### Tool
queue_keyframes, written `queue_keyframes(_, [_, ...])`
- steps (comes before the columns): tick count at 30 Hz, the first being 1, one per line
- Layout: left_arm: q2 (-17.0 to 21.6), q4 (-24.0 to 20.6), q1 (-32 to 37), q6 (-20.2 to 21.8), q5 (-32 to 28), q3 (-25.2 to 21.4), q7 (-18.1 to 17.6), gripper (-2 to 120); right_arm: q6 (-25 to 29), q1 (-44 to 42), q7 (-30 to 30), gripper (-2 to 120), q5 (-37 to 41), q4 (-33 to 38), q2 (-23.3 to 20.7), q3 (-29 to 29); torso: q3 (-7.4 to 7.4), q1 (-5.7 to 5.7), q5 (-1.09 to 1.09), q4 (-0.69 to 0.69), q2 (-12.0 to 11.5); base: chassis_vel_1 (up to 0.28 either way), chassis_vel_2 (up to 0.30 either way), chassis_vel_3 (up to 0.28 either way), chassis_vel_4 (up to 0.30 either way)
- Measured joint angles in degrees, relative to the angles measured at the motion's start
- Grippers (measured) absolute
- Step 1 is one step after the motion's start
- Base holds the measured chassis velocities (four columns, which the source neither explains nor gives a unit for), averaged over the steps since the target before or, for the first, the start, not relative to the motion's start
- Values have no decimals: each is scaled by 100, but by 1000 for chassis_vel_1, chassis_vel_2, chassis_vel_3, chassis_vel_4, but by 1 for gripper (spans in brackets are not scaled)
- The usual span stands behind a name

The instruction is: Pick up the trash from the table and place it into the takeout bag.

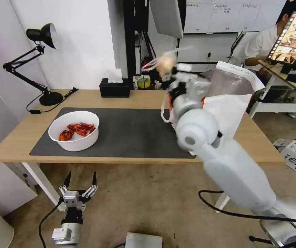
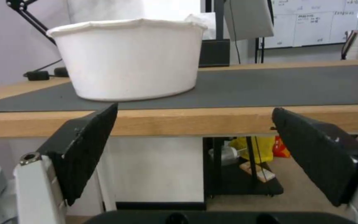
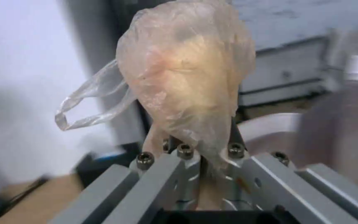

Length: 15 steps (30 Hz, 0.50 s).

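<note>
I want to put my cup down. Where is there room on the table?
The dark grey mat is bare between the white bowl of crayfish shells and the takeout bag. The back edge near the black tissue box is crowded.

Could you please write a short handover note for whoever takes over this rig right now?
Right tool: shut on the small knotted clear bag, held up in the air beside the takeout bag, not yet dropped in.
Left tool: open, empty, low in front of the table, below its edge.
The white bowl of crayfish shells sits on the dark mat.
Done: knotted bag lifted.
Left: release it into the takeout bag, then the bowl.
</note>
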Motion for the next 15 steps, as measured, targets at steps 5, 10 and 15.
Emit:
queue_keyframes(5, [-11,0,2,1,19,18,0,100,-62,-55,327,1,234,-149,25,444,0,0,0,0,0,0,0,0,0])
queue_keyframes(10, [-18,18,8,1,51,53,-1,100,-164,-175,679,1,495,-300,-20,852,0,0,0,-1,0,0,0,0,0])
queue_keyframes(15, [-47,35,2,-1,93,110,-1,100,-192,-281,816,1,627,-360,-60,926,0,0,-1,0,0,0,0,0,0])
